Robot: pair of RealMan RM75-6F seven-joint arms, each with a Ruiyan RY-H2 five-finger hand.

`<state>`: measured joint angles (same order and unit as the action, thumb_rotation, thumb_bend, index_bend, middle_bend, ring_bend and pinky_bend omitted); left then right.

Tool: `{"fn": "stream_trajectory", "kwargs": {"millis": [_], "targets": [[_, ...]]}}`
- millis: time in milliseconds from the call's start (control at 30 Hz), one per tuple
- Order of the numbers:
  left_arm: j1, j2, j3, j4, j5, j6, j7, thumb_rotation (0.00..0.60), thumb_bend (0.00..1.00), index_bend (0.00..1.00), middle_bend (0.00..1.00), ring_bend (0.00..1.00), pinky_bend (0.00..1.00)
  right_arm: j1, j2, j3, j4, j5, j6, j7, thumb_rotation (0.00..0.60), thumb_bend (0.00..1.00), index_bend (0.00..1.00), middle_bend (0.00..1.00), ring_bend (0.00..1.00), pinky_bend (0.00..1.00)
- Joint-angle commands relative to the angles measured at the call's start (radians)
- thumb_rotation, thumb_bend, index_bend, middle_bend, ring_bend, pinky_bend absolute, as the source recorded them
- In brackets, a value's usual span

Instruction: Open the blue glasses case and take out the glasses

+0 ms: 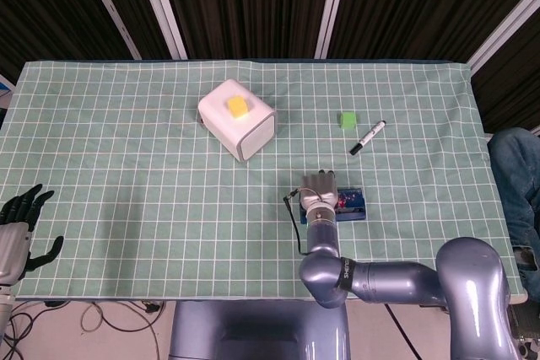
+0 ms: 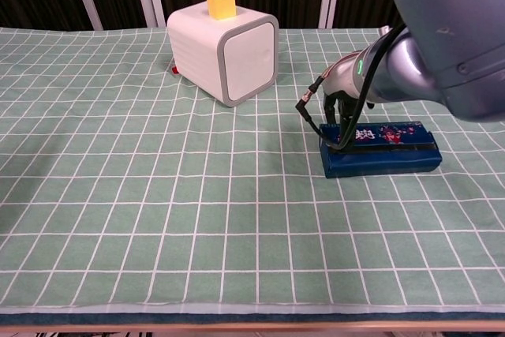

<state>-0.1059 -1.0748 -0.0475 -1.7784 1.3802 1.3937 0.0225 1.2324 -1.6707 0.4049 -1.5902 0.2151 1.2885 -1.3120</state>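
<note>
Under the right hand lies the blue glasses case, touching.

White box well apart, left

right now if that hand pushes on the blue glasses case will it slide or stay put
The blue glasses case looks rigid and boxy, lying flat, so it probably won't tip. Nothing pins it on the cloth, so the right hand at its left end would likely slide it.
</note>
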Motion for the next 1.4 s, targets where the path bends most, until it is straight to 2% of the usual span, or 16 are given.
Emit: {"fn": "stream_trajectory", "kwargs": {"millis": [33,233,367,467,533,600,733,933,1200,1400], "targets": [[0.000,0.000,0.000,0.000,0.000,0.000,0.000,0.600,0.36,0.10,0.00,0.00,0.00,0.001,-0.009,-0.007,0.006,-0.016,0.006,0.003,0.600,0.76,0.53,0.38,0.16,0.18],[0.000,0.000,0.000,0.000,0.000,0.000,0.000,0.600,0.36,0.10,0.00,0.00,0.00,-0.001,-0.027,-0.015,0.023,-0.046,0.013,0.011,0.600,0.76,0.50,0.38,0.16,0.18],[0.000,0.000,0.001,0.000,-0.001,-0.001,0.000,0.600,0.36,0.10,0.00,0.00,0.00,-0.006,-0.034,-0.017,0.030,-0.051,0.017,0.013,0.600,0.76,0.43,0.35,0.16,0.18],[-0.001,0.000,0.000,-0.001,-0.001,-0.001,0.000,0.600,0.36,0.10,0.00,0.00,0.00,-0.008,-0.040,-0.014,0.035,-0.046,0.019,0.009,0.600,0.65,0.36,0.28,0.16,0.18],[0.000,0.000,0.001,-0.001,-0.001,-0.001,0.000,0.600,0.36,0.10,0.00,0.00,0.00,-0.010,-0.043,-0.010,0.038,-0.046,0.022,0.011,0.600,0.53,0.29,0.21,0.16,0.18],[0.000,0.001,0.000,-0.001,-0.001,-0.001,0.000,0.600,0.36,0.10,0.00,0.00,0.00,-0.011,-0.049,-0.009,0.041,-0.058,0.031,0.018,0.600,0.47,0.23,0.15,0.16,0.18],[0.000,0.001,0.000,-0.001,-0.002,-0.001,0.000,0.600,0.36,0.10,0.00,0.00,0.00,-0.016,-0.059,-0.013,0.046,-0.080,0.045,0.030,0.600,0.43,0.17,0.09,0.14,0.18],[0.000,0.000,0.000,-0.001,-0.001,0.000,0.001,0.600,0.36,0.10,0.00,0.00,0.00,-0.028,-0.067,-0.017,0.058,-0.096,0.049,0.032,0.600,0.41,0.16,0.06,0.11,0.18],[0.001,0.000,0.001,-0.001,0.000,0.001,0.001,0.600,0.36,0.10,0.00,0.00,0.00,-0.056,-0.095,-0.028,0.102,-0.171,0.053,0.089,0.600,0.39,0.15,0.06,0.11,0.18],[0.001,0.001,0.001,-0.001,0.000,0.000,-0.001,0.600,0.36,0.11,0.00,0.00,0.00,-0.078,-0.097,-0.032,0.117,-0.189,0.039,0.096,0.600,0.39,0.15,0.07,0.11,0.19]]}}
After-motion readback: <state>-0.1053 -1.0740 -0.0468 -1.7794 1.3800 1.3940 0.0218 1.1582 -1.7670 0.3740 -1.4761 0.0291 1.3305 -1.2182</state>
